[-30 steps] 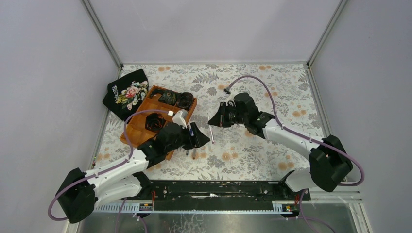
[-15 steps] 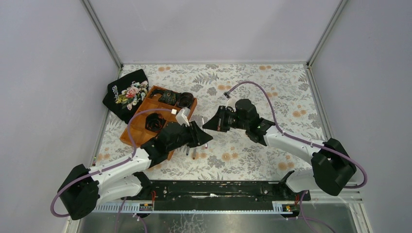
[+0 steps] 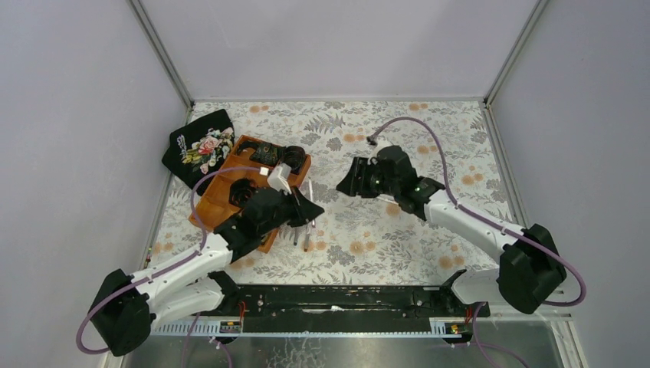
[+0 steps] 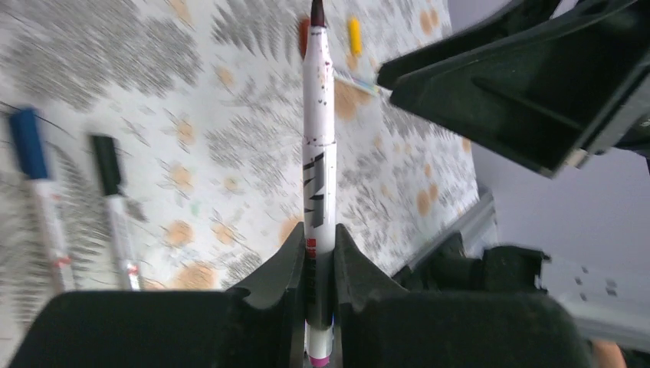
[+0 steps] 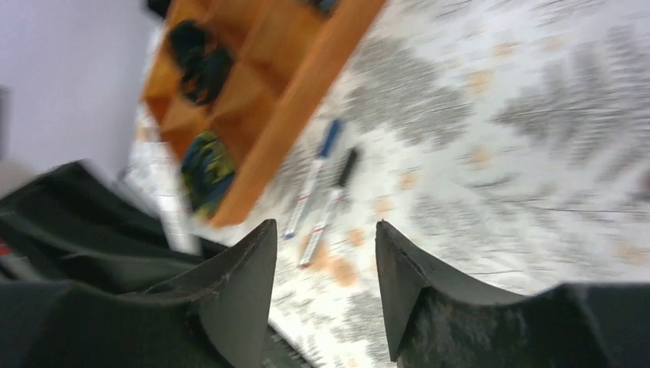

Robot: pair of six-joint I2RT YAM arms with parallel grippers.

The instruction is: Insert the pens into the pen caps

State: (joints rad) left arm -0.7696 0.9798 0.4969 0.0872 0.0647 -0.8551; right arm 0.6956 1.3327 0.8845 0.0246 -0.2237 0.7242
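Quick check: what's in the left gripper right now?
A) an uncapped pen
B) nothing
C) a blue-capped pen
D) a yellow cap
A: in the left wrist view the left gripper is shut on a pen whose tip is bare, while the blue-capped pen lies on the table.

Robot lab test cell: plain grey panels (image 3: pixel 329 46), aluminium posts (image 3: pixel 162 55), floral-covered table (image 3: pixel 437 126).
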